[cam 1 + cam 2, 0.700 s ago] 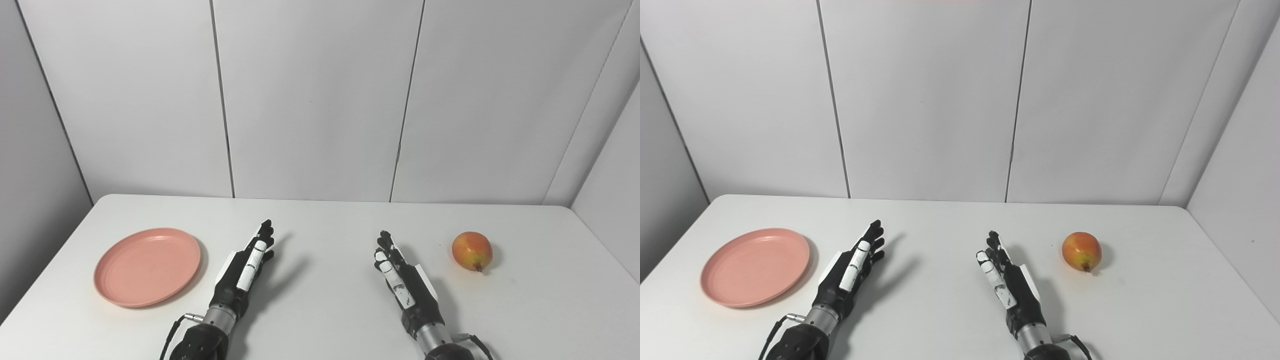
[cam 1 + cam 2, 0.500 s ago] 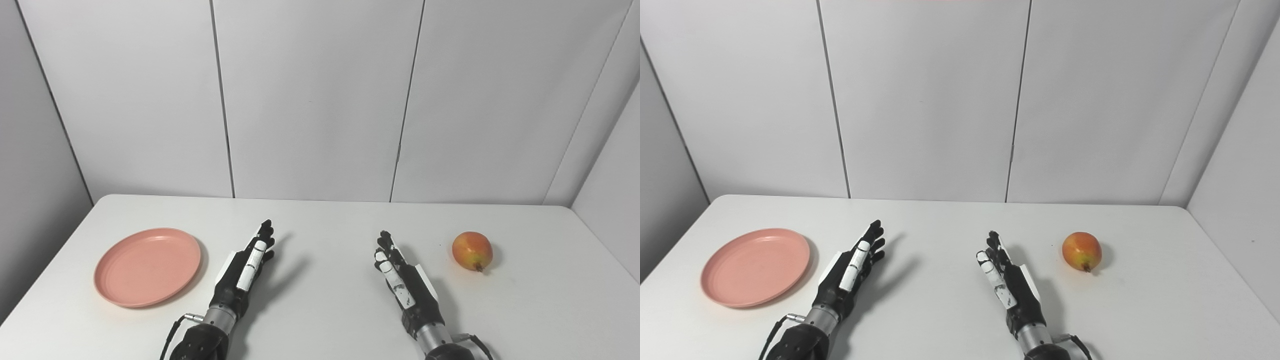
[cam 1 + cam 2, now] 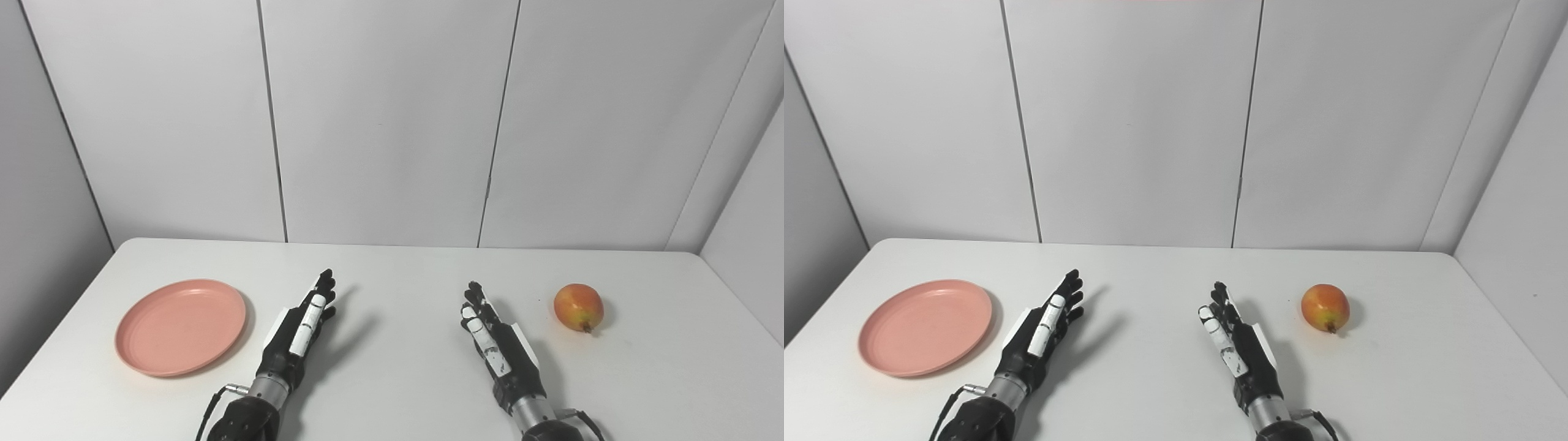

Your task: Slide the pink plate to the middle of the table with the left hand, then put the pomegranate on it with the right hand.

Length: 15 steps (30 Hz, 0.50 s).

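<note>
A pink plate (image 3: 180, 326) lies flat on the left side of the white table (image 3: 398, 269). A red-yellow pomegranate (image 3: 577, 306) sits on the right side. My left hand (image 3: 299, 334) is open and empty, fingers stretched forward, just right of the plate and apart from it. My right hand (image 3: 499, 347) is open and empty, fingers stretched forward, left of the pomegranate and apart from it. The same scene shows in the right eye view: plate (image 3: 925, 326), pomegranate (image 3: 1325, 307), left hand (image 3: 1040, 337), right hand (image 3: 1240, 350).
Grey wall panels (image 3: 392, 122) stand behind the table's far edge. A side wall (image 3: 744, 245) closes in on the right, another on the left.
My right hand has shifted slightly to the right and forward. My left hand, the plate and the pomegranate have not moved.
</note>
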Tool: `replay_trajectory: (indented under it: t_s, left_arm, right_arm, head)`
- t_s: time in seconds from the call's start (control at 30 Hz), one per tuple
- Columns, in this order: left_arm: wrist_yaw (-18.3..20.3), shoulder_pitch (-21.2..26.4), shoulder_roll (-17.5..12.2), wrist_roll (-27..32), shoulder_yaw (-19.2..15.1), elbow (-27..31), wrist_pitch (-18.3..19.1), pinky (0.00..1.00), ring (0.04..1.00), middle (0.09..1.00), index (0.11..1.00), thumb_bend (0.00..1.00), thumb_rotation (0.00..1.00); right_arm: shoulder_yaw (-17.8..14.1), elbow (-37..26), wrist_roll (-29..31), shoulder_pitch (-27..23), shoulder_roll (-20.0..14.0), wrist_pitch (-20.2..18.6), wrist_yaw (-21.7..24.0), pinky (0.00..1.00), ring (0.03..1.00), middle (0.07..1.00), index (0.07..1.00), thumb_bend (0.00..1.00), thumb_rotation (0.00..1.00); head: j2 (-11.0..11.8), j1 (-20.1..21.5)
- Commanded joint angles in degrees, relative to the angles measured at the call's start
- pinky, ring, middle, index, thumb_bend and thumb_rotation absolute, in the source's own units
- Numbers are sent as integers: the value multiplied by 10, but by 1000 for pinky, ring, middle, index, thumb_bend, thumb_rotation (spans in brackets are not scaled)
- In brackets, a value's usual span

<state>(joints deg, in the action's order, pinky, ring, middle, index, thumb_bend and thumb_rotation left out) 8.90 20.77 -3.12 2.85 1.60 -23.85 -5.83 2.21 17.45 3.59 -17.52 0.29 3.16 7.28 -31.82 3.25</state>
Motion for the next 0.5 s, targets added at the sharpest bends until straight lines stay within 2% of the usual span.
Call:
replay_trajectory:
  t_s: [0.0,0.17,0.47]
  left_arm:
    - [5,-6,-5,2,0,-3,-2,969,994,1000,1000,502,1000]
    - [-1,-6,-3,0,-2,-6,-4,958,985,1000,1000,492,1000]
    - [3,-7,-3,6,-3,-1,-1,967,992,1000,1000,487,1000]
  right_arm:
    - [-3,-3,8,-11,1,16,4,972,999,1000,1000,598,807]
    - [-2,2,-1,-12,1,20,-3,969,992,1000,1000,617,828]
    - [-2,-3,4,-12,0,20,-1,971,988,1000,1000,574,819]
  head:
    - [-1,-1]
    - [-1,-2]
    - [-1,-1]
